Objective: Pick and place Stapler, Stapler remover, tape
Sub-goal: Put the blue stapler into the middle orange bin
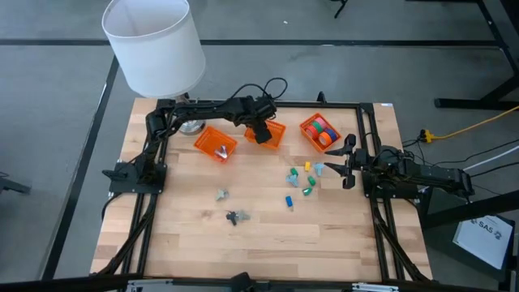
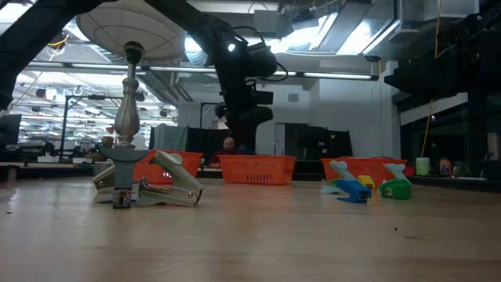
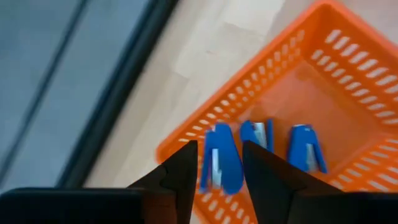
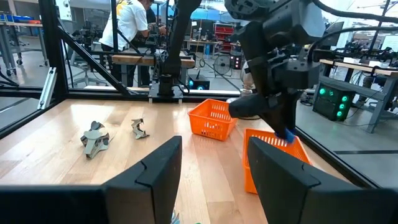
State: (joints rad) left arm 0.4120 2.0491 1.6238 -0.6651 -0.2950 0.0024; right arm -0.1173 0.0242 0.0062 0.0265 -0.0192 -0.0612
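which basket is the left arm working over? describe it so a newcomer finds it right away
Start from the white lampshade at the table's far left corner; three orange baskets run to its right along the far edge. It is the middle basket, directly under the left end effector. Unlike the basket of colourful tape rolls on its right, it holds small blue staplers.

Blue staplers: two lying side by side in middle orange basket, third held in left gripper above it. One more small blue stapler loose on table, right of centre. Grey staple removers on bare wood, front left. Coloured tape rolls piled in right basket.
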